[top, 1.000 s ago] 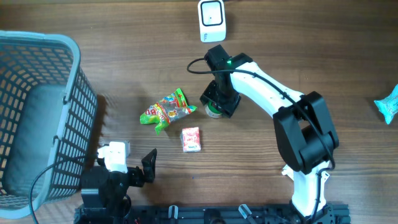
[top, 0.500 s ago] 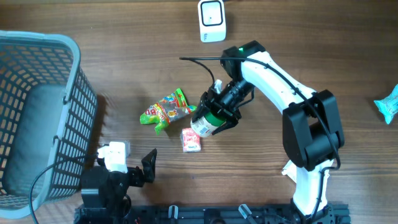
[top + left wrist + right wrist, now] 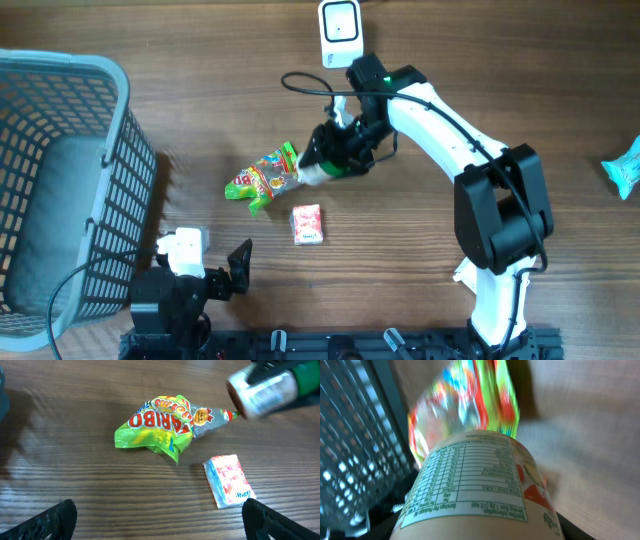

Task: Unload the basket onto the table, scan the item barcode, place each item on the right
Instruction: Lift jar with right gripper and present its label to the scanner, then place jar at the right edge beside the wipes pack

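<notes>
The item is a small bottle [image 3: 318,170] with a white printed label and a green cap, held off the table on its side. My right gripper [image 3: 343,152] is shut on it, just right of the candy bag and below the white barcode scanner [image 3: 341,33]. The right wrist view is filled by the bottle's nutrition label [image 3: 475,490]; no barcode shows there. In the left wrist view the bottle [image 3: 262,391] hangs blurred at top right. My left gripper [image 3: 160,527] stands open and empty near the table's front edge [image 3: 237,270].
A green Haribo candy bag [image 3: 268,177] lies mid-table with a pink packet [image 3: 307,223] below it. A grey-blue basket [image 3: 60,180] fills the left side. A teal packet [image 3: 625,165] lies at the far right edge.
The right gripper lifted the bottle off the table, tipped it sideways and carried it up and left toward the scanner. The left arm has not moved.
</notes>
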Robot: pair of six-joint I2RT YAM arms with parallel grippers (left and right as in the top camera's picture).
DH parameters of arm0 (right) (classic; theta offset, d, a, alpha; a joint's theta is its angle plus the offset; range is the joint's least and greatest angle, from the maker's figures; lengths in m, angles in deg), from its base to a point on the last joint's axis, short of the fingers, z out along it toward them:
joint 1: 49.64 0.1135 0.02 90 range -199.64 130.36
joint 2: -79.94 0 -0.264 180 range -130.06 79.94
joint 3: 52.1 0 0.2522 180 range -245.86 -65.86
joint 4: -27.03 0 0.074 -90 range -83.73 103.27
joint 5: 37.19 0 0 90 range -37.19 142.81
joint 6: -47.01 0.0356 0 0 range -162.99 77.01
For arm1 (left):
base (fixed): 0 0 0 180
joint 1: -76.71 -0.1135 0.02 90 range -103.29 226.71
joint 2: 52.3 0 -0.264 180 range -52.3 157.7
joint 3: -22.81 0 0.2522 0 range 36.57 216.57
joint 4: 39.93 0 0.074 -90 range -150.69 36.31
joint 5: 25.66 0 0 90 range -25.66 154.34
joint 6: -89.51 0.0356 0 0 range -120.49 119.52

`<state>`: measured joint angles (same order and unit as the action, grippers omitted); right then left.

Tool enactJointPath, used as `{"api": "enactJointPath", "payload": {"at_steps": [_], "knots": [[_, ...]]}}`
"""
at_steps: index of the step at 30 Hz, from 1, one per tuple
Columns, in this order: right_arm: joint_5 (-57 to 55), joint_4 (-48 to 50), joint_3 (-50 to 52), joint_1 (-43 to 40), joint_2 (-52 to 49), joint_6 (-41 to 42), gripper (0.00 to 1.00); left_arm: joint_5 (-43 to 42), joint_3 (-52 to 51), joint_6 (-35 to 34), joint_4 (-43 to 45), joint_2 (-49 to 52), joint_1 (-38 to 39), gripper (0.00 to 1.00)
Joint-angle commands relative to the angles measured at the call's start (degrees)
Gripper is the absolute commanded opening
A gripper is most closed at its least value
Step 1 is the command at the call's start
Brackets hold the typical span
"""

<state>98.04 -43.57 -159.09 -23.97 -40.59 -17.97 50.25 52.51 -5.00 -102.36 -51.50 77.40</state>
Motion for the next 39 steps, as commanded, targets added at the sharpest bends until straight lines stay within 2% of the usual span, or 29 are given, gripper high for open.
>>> {"api": "enactJointPath", "payload": {"at_steps": [1, 6, 9, 14, 16, 19, 21, 26, 29, 32, 36, 39], "knots": [[-4.8, 9.7, -1.1, -1.8, 0.9, 5.4, 0.39, -0.9, 0.0, 1.1, 0.1, -0.4, -0.1, 1.0], [-11.3, 32.0, -1.1, -5.4, 0.9, 5.4, 0.39, -0.9, 0.0, 1.1, 0.1, -0.4, -0.1, 1.0], [-26.6, 41.1, -1.0, -5.0, 0.9, 4.7, 0.38, -0.9, 0.0, 1.1, 0.1, -0.4, -0.1, 1.0], [-54.1, 56.9, -0.8, -2.8, -1.1, -4.4, 0.34, -0.9, 0.0, 1.1, 0.1, -0.4, -0.1, 1.0], [-61.3, 64.1, -0.8, -2.4, -3.7, -5.6, 0.34, -0.9, 0.0, 1.1, 0.1, -0.4, -0.1, 1.0], [-63.5, 77.2, -0.8, -2.5, -10.1, -7.5, 0.35, -0.9, 0.0, 1.1, 0.1, -0.4, -0.1, 1.0], [-64.6, 87.8, -0.8, -2.4, -14.8, -13.2, 0.38, -0.9, 0.0, 1.1, 0.1, -0.4, -0.1, 1.0], [-64.7, 94.0, -0.8, -2.4, -16.3, -14.9, 0.37, -0.9, 0.0, 1.1, 0.1, -0.4, -0.1, 1.0], [-64.8, 91.9, -0.9, -2.4, -13.6, -15.9, 0.36, -0.9, 0.0, 1.1, 0.1, -0.4, -0.1, 1.0], [-65.0, 81.4, -0.9, -4.1, -5.9, -16.0, 0.38, -0.9, 0.0, 1.1, 0.1, -0.4, -0.1, 1.0], [-67.9, 54.5, -0.8, -13.0, 3.7, -14.8, 0.34, -0.9, 0.0, 1.1, 0.1, -0.4, -0.1, 1.0], [-65.2, 34.3, -0.8, -22.9, 5.3, -7.5, 0.35, -0.9, 0.0, 1.1, 0.1, -0.4, -0.1, 1.0]]}}
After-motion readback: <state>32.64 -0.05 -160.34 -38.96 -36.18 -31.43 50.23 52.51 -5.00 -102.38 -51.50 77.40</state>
